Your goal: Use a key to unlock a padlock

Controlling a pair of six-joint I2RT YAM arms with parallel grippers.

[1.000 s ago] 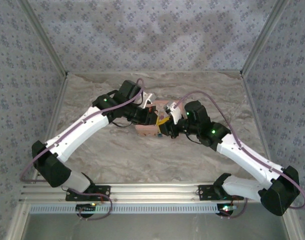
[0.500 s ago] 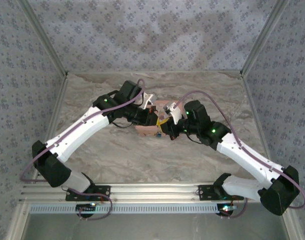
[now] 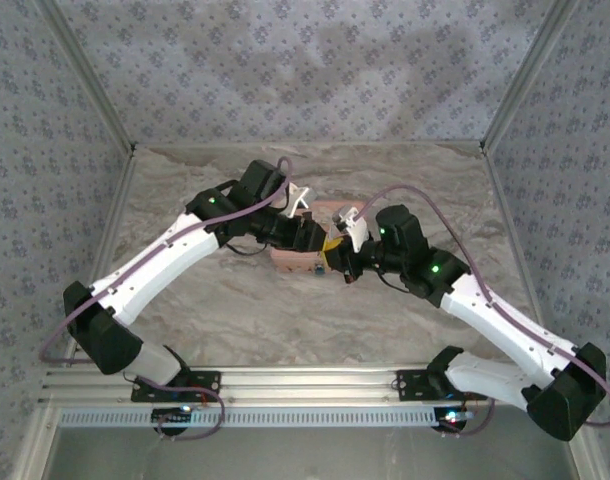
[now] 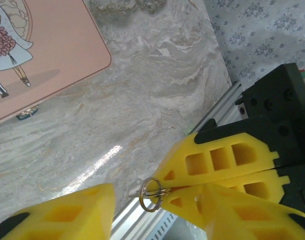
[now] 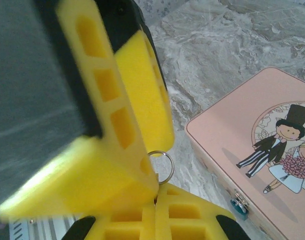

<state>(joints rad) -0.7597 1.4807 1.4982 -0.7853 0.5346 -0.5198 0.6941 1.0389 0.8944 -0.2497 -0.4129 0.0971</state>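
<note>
From above, the two arms meet in the middle of the table (image 3: 235, 310), right over a pink box (image 3: 290, 257). The right gripper (image 3: 337, 258) is pinched tight. Its two right fingers (image 5: 187, 215) are yellow and pressed flat together at the bottom of the right wrist view. A little metal key ring (image 5: 163, 165) pokes out from between their tips. The key itself is hidden, so I cannot tell how it sits.

The left gripper (image 3: 312, 238) is spread wide and has hold of nothing. One yellow left finger (image 4: 67, 215) sits in the lower left corner of the left wrist view. The key ring is in the bottom middle there, apart from that finger.

The pink box lies flat, with a picture (image 5: 287, 150) of a bride and groom on its lid. A tiny silver and blue padlock (image 5: 240, 206) hangs on the box's front edge, at the lower right of the right wrist view. The key ring is near the box but does not touch the padlock
</note>
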